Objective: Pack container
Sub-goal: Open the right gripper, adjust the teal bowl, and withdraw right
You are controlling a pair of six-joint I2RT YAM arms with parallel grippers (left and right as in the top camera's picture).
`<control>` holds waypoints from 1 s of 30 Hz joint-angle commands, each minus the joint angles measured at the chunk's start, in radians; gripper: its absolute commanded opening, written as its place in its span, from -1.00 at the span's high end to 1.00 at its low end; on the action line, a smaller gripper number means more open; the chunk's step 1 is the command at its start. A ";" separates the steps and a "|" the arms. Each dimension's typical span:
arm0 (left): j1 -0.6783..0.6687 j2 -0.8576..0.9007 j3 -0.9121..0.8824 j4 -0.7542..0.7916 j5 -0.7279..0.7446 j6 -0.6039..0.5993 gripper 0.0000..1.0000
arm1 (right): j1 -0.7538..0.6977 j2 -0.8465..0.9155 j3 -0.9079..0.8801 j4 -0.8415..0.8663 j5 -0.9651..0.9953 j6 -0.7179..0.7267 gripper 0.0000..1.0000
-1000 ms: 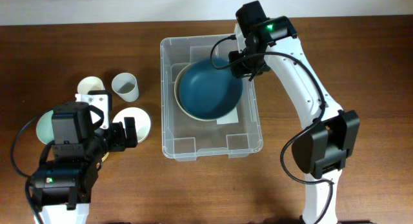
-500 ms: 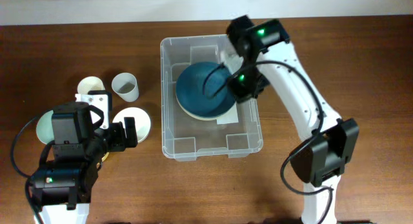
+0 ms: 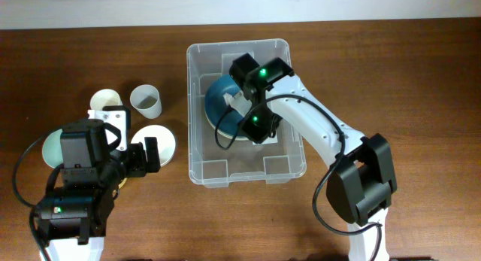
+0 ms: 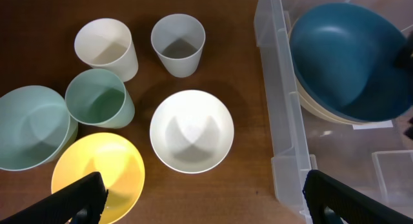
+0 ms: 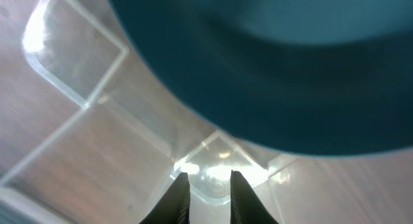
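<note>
The container (image 3: 192, 103) sits on the desk (image 3: 421, 65) a little back of the middle, its long side running front to back. Inside it, toward the far end, a blue bowl (image 4: 352, 53) rests in a cream bowl (image 4: 317, 109).

The right tool (image 5: 205, 195) is down inside the container, just beside the blue bowl. Its fingers (image 5: 178, 197) are all but closed, with only a narrow gap between them and nothing in it. The clear floor of the container shows through that gap. The dark blue blur filling the top of the right wrist view is probably the bowl's side.

Left of the container, the left tool (image 4: 203, 197) hangs spread wide and holds nothing. Beneath it, also left of the container, lie a white bowl (image 4: 191, 130), a yellow bowl (image 4: 97, 175), a pale green bowl (image 4: 29, 133), a green cup (image 4: 97, 98), a cream cup (image 4: 104, 46) and a grey cup (image 4: 179, 43).
</note>
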 commanded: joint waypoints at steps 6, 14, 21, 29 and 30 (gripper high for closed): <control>0.005 0.000 0.018 0.002 0.014 -0.009 -0.99 | 0.002 -0.023 -0.078 0.089 -0.021 -0.008 0.68; 0.005 0.000 0.018 0.002 0.013 -0.009 -0.99 | 0.002 -0.023 -0.078 0.117 -0.074 -0.004 0.65; 0.005 0.000 0.018 0.002 0.013 -0.009 -0.99 | 0.002 -0.023 -0.078 0.097 -0.108 0.000 0.66; 0.005 0.000 0.018 0.002 0.013 -0.009 -0.99 | 0.002 -0.023 -0.078 -0.006 -0.122 -0.043 0.65; 0.005 0.000 0.018 0.002 0.013 -0.009 -0.99 | 0.002 -0.023 -0.078 -0.012 -0.122 -0.042 0.65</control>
